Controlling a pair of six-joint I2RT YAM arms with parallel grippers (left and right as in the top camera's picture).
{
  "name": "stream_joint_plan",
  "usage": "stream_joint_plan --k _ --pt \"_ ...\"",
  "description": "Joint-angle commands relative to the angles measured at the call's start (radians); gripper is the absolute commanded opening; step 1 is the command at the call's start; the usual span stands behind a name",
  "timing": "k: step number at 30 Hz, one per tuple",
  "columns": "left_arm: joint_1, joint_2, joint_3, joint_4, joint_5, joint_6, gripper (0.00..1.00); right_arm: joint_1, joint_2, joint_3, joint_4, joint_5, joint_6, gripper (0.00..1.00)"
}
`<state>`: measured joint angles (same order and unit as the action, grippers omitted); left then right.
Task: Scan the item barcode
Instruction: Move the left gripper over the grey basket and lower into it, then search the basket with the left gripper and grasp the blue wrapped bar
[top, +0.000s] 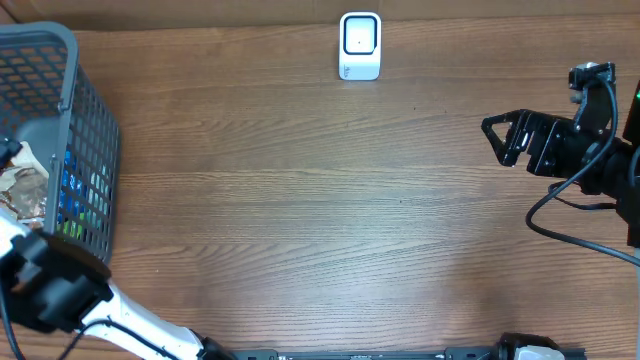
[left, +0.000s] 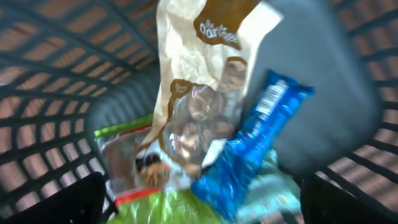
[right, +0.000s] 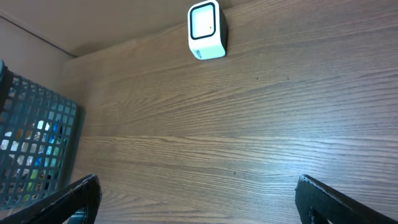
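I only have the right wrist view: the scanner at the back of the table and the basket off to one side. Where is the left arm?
Observer: The left gripper is over the open top of the basket, pointing down at the packets inside.
Operator: Is it holding one?
Observer: No. Its fingers stand wide apart with nothing between them.
Operator: What lies under it?
Observer: A cream and brown snack bag lies on top of the pile.
Operator: Any barcode showing?
Observer: The picture is blurred, but the blue packet beside the bag has what looks like a white barcode patch near its upper end.
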<state>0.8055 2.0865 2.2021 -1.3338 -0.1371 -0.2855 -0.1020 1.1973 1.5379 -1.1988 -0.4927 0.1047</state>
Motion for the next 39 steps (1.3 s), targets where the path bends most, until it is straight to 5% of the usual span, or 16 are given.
stream_joint_plan --k 1,7,11,15,16,17,29,33,39 --pt "0.002 0.103 0.012 0.007 -0.038 0.005 0.88 0.006 0.0 0.021 -0.004 0.002 0.002 1.0" --pt "0.012 0.216 0.012 0.003 -0.056 0.005 0.86 0.006 0.012 0.021 -0.015 0.01 0.002 1.0" --pt "0.026 0.289 0.011 0.011 -0.028 0.001 0.75 0.006 0.043 0.021 -0.016 0.02 0.003 1.0" --pt "0.024 0.296 0.013 0.01 -0.027 0.001 0.35 0.006 0.077 0.021 -0.016 0.02 0.003 1.0" --pt "0.024 0.294 0.013 0.01 -0.027 0.001 0.14 0.006 0.083 0.021 -0.016 0.02 0.003 1.0" --pt "0.024 0.292 0.013 0.009 -0.026 0.001 0.04 0.006 0.086 0.021 -0.016 0.02 0.003 1.0" --pt "0.007 0.18 0.3 -0.166 0.06 0.006 0.04 0.006 0.089 0.021 0.027 0.019 0.003 1.0" --pt "-0.031 0.056 0.452 -0.217 0.238 0.143 0.04 0.006 0.089 0.021 0.061 0.016 0.003 1.0" --pt "-0.131 -0.164 0.493 -0.224 0.236 0.164 0.04 0.006 0.089 0.021 0.086 -0.001 0.003 1.0"
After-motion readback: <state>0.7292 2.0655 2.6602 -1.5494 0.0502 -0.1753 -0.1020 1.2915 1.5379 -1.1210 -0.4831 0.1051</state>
